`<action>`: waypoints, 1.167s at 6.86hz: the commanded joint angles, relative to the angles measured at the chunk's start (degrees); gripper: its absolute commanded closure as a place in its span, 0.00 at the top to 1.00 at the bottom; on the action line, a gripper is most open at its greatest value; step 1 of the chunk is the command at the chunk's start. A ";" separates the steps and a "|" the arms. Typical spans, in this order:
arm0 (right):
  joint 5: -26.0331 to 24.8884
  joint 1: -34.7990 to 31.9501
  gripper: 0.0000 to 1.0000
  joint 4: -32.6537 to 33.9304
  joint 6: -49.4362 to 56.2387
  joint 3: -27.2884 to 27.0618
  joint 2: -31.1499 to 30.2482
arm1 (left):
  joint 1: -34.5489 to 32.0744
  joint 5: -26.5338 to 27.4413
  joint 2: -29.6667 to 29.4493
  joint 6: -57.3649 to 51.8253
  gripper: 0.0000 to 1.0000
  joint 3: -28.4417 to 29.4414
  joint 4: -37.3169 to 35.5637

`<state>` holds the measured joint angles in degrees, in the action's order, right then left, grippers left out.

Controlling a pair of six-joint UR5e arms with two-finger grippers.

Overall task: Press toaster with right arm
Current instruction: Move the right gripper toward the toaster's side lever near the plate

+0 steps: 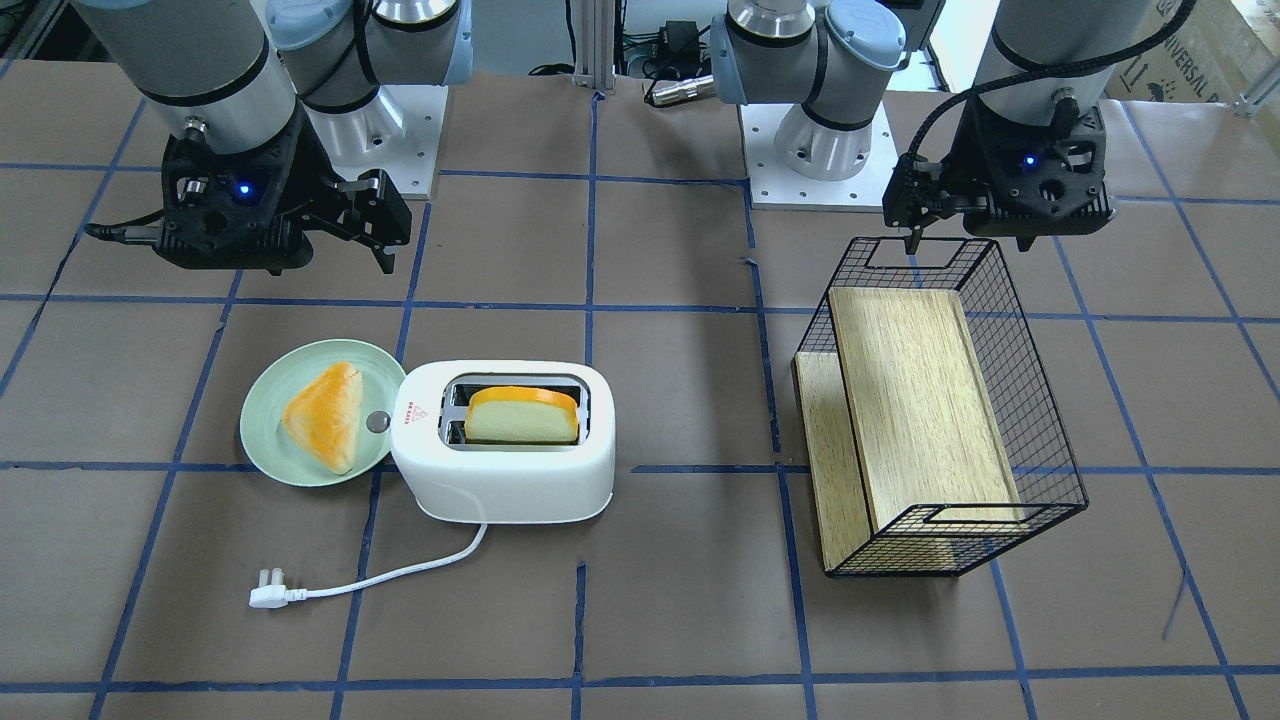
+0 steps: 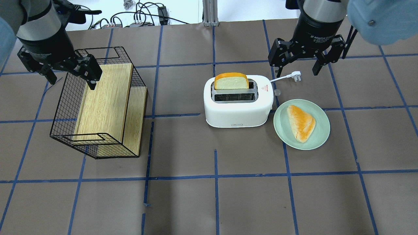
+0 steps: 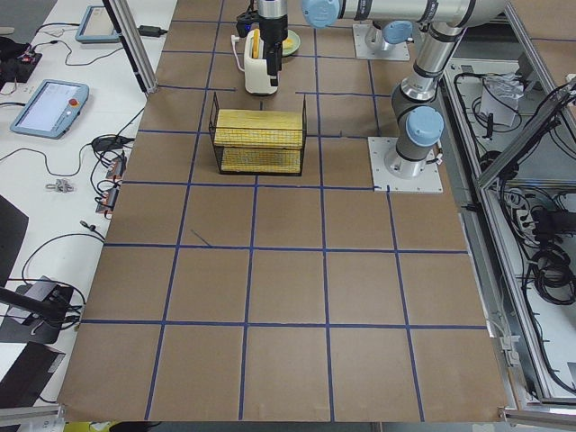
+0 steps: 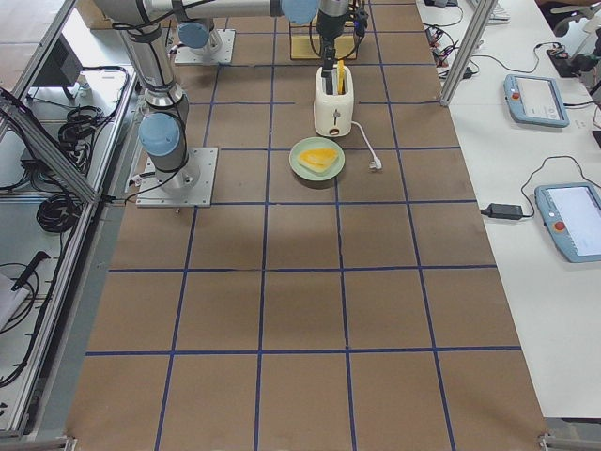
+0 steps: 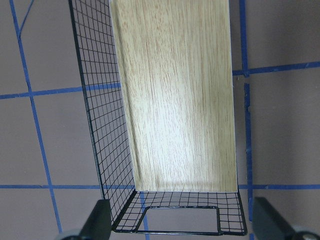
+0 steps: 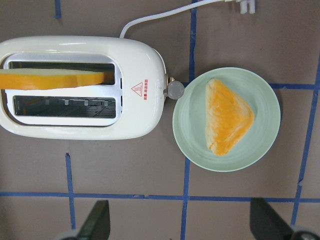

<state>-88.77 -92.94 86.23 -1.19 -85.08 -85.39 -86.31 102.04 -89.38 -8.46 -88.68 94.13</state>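
Note:
The white two-slot toaster (image 1: 500, 480) stands mid-table, and also shows in the overhead view (image 2: 238, 114) and the right wrist view (image 6: 140, 115). A slice of bread (image 2: 231, 81) sticks up from one slot. Its grey knob (image 6: 175, 90) is on the end that faces a green plate. My right gripper (image 2: 297, 65) is open and empty. It hangs well above the table near the knob end and touches nothing; its fingertips (image 6: 97, 220) show at the bottom of its wrist view. My left gripper (image 2: 70, 78) is open and empty above a wire basket.
A green plate (image 2: 281, 130) with a triangular bread piece (image 2: 301, 122) lies against the toaster's knob end. The white cord ends in a plug (image 1: 268, 597) on the table. A black wire basket (image 1: 1040, 430) with a wooden board lies tilted under the left gripper.

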 commanded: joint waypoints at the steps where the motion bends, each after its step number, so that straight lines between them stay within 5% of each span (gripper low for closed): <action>1: -1.04 0.04 1.00 6.62 1.61 -0.35 1.01 | 0.00 0.00 0.00 0.02 1.00 0.00 0.00; 2: -1.05 0.91 1.00 5.71 4.59 -0.52 1.62 | 0.00 0.00 0.00 -0.06 1.00 0.00 0.00; 5: -0.35 0.92 0.86 6.84 40.28 -0.61 3.56 | 0.00 0.00 0.00 -0.06 1.00 0.00 0.00; 6: -0.96 1.01 0.76 6.75 54.48 -0.70 4.52 | 0.00 0.00 0.00 0.02 1.00 0.00 0.00; 7: -1.14 1.36 0.51 6.58 63.50 -1.22 4.70 | 0.00 0.00 0.00 0.02 1.00 0.00 0.00; 8: -1.57 1.45 0.45 7.19 74.29 -3.32 4.79 | 0.00 0.00 0.00 0.02 1.00 0.00 0.00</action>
<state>-89.92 -91.67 93.03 60.74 -86.70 -80.82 -86.31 102.04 -89.39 -8.45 -88.68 94.13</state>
